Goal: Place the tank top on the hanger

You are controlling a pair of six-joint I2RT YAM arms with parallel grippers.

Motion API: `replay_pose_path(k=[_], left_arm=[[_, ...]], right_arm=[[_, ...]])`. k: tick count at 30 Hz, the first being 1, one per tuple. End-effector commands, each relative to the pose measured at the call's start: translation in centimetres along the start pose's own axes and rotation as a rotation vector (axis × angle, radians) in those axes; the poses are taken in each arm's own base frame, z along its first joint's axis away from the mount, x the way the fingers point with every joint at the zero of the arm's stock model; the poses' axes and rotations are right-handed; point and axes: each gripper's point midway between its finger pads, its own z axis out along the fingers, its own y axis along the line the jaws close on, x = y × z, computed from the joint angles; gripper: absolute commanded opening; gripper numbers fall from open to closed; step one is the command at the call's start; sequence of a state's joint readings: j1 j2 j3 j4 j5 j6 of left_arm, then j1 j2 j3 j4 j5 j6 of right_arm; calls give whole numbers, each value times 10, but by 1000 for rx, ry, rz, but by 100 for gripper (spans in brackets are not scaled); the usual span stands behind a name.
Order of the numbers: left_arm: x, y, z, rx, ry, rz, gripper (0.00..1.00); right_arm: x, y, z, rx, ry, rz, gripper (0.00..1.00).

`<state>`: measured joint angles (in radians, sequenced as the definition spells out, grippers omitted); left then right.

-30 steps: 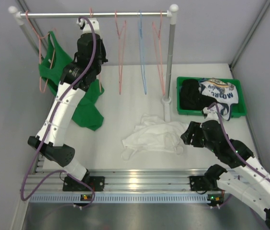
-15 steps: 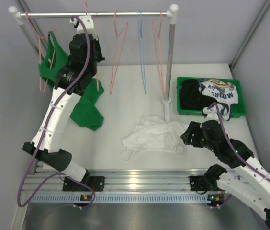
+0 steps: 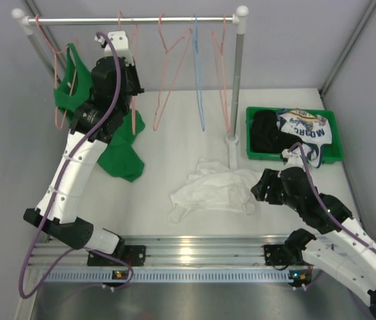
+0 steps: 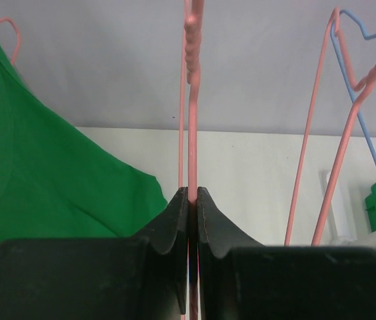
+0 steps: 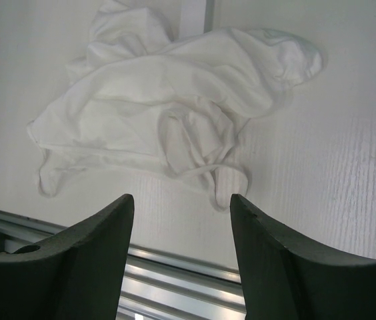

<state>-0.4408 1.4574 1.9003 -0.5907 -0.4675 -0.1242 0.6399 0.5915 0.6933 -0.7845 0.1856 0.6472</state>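
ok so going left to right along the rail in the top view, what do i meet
green tank top → pink hanger clamped in the left pincer → second pink hanger → blue hanger → third pink hanger → rack post

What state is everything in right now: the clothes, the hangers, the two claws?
Plain white tank top: crumpled on the table, unhung.
Thin pink wire hanger: upright, clamped.
Left gripper: shut on that hanger.
Right gripper: open, empty.
Green tank top: hanging on another pink hanger.
Blue wire hanger: hanging from the rail, bare.
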Motion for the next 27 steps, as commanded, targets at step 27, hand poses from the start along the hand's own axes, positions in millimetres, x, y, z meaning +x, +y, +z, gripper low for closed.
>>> replay_pose_path(k=[27], left_arm=[[117, 44, -129, 130, 263, -2, 0]], right_arm=[[-2, -2, 19, 40, -8, 21, 57]])
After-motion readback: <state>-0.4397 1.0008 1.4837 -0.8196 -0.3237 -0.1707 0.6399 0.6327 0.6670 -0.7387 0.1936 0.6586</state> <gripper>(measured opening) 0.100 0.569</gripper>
